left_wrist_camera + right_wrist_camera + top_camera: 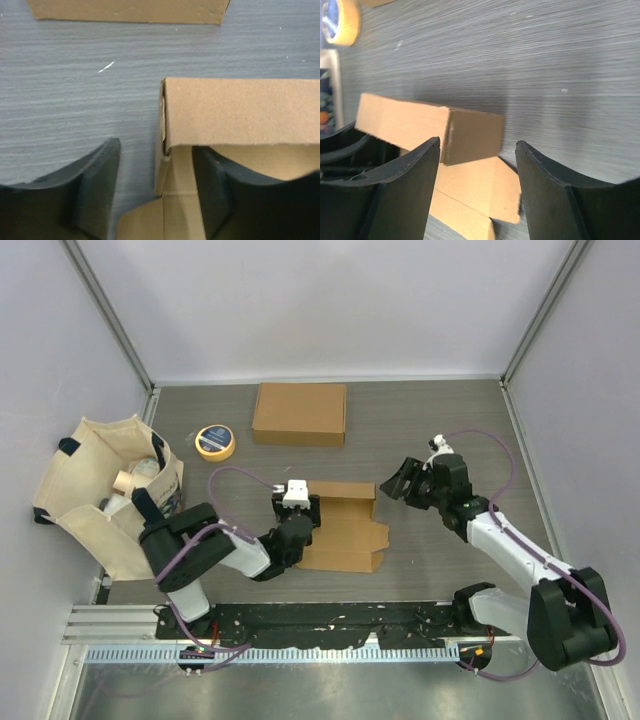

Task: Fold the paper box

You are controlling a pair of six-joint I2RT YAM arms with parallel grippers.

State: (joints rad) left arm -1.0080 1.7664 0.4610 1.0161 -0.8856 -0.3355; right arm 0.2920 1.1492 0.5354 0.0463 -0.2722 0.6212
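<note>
The paper box (pixel 345 525) is brown cardboard, partly folded, lying in the middle of the table with its back wall raised and a flap flat on its right. My left gripper (pixel 297 510) is at its left end. In the left wrist view this gripper (pixel 157 190) is open and straddles the box's (pixel 240 110) left wall, one finger (pixel 95 185) outside and the other inside, with gaps on both sides. My right gripper (pixel 400 480) hovers open just right of the far right corner. In its wrist view the right gripper (pixel 477 165) frames the box corner (pixel 470 135) and holds nothing.
A closed cardboard box (pixel 300 413) lies at the back centre, a yellow tape roll (pixel 215 441) to its left. A cream tote bag (pixel 110 490) with items stands at the left edge. Grey walls enclose the table on three sides.
</note>
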